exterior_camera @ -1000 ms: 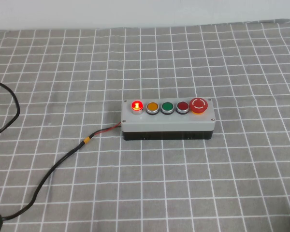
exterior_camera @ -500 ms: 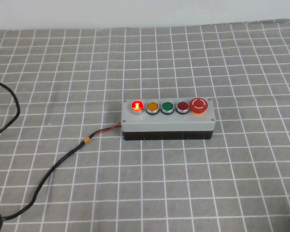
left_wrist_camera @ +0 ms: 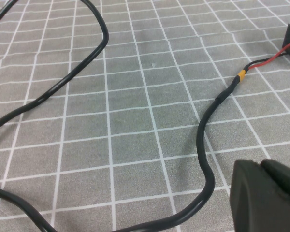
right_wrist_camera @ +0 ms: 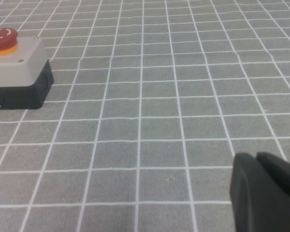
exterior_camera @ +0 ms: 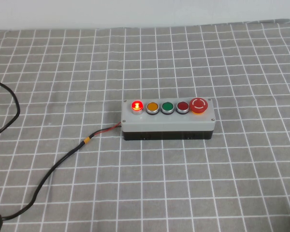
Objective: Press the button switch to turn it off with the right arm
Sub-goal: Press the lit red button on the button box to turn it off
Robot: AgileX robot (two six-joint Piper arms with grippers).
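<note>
The grey button switch box (exterior_camera: 168, 121) sits at the centre of the high view on the desk (exterior_camera: 232, 183), which is covered by a grey cloth with a white grid. Along its top run five buttons. The leftmost red button (exterior_camera: 137, 106) glows. To its right come an amber button (exterior_camera: 152, 107), a green button (exterior_camera: 167, 107), a dark red button (exterior_camera: 182, 107) and a red mushroom button (exterior_camera: 198, 105). A black cable (exterior_camera: 53, 166) leaves the box's left end and curves toward the lower left of the frame.

Only the tip of the left gripper appears in the high view, in the bottom-left corner. The left hand (left_wrist_camera: 261, 193) shows also in its wrist camera, over the cloth near the cable. The right hand (right_wrist_camera: 261, 188) hangs over bare cloth, well apart from the box. For both hands, I cannot tell whether they are open or closed.
</note>
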